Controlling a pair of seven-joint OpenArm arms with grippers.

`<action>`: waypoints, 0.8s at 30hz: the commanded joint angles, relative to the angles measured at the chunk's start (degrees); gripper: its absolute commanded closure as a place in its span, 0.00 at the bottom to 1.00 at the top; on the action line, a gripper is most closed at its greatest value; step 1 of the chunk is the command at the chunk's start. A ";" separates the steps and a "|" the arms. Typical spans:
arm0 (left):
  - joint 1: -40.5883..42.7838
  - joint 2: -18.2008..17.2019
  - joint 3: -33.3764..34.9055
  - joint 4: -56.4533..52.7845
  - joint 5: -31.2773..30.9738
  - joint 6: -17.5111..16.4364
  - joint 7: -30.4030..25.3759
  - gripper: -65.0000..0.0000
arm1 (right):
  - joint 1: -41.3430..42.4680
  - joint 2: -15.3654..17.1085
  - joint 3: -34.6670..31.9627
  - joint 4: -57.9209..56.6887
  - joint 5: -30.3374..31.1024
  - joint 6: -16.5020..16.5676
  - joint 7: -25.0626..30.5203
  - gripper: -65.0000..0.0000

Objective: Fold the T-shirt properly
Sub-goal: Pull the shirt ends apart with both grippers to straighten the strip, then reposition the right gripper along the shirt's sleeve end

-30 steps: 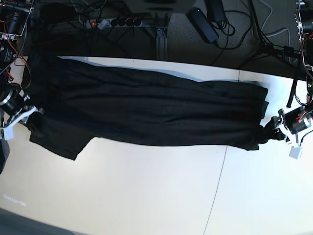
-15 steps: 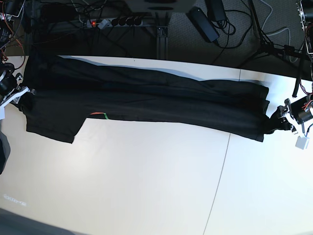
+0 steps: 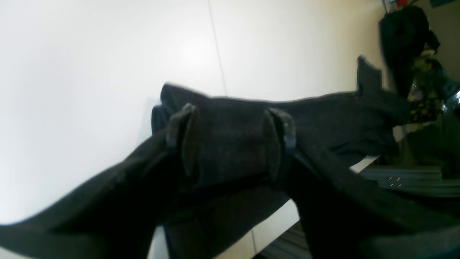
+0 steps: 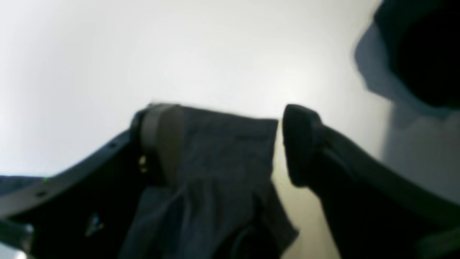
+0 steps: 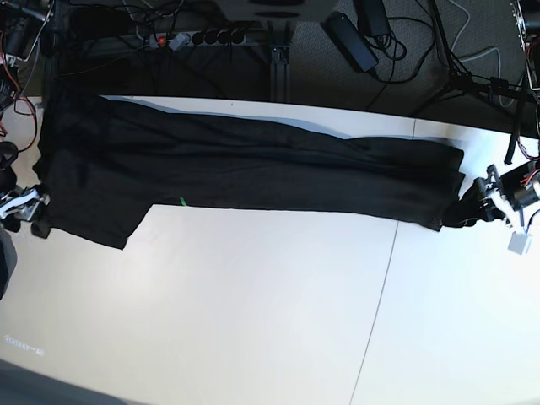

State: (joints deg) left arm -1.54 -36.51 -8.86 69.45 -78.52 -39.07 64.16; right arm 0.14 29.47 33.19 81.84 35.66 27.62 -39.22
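While the black T-shirt (image 5: 245, 169) lies stretched in a long band across the white table (image 5: 253, 321), my left gripper (image 3: 230, 140) stands about half open at its end cloth. My right gripper (image 4: 230, 144) stands spread, fabric touching only one finger (image 4: 161, 140).

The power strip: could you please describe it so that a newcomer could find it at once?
Start at the white table where the black T-shirt lies, then look past its far edge to the dark floor. The power strip lies there among cables, a pale bar with round sockets and a red light.
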 commanded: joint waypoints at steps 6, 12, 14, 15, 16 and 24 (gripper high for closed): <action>-0.96 -1.31 -0.48 0.90 -1.38 -0.93 -0.70 0.50 | 9.81 1.31 0.50 -14.88 0.28 3.65 1.92 0.34; -0.96 -1.29 -0.48 0.90 -1.38 -0.93 -0.70 0.50 | 10.80 1.29 0.50 -21.11 -0.63 3.65 2.60 0.34; -0.96 -1.29 -0.48 0.90 -1.36 -0.93 -0.70 0.50 | 10.80 1.29 0.50 -22.69 -1.18 3.65 3.21 0.34; -0.96 -1.29 -0.48 0.90 -1.38 -0.93 -0.70 0.50 | 10.82 1.29 0.50 -23.50 -1.18 3.65 3.41 0.34; -0.96 -1.29 -0.48 0.90 -1.38 -0.93 -0.72 0.50 | 10.82 1.27 0.50 -24.22 -1.16 3.65 3.45 0.34; -0.98 -1.27 -0.48 0.90 -1.73 -0.93 -1.44 0.50 | 10.93 -0.26 0.42 -27.12 -0.57 3.65 3.41 0.34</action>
State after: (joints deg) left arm -1.61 -36.51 -8.86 69.54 -78.72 -39.07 63.64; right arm 10.20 28.21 33.30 54.24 34.52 27.66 -36.21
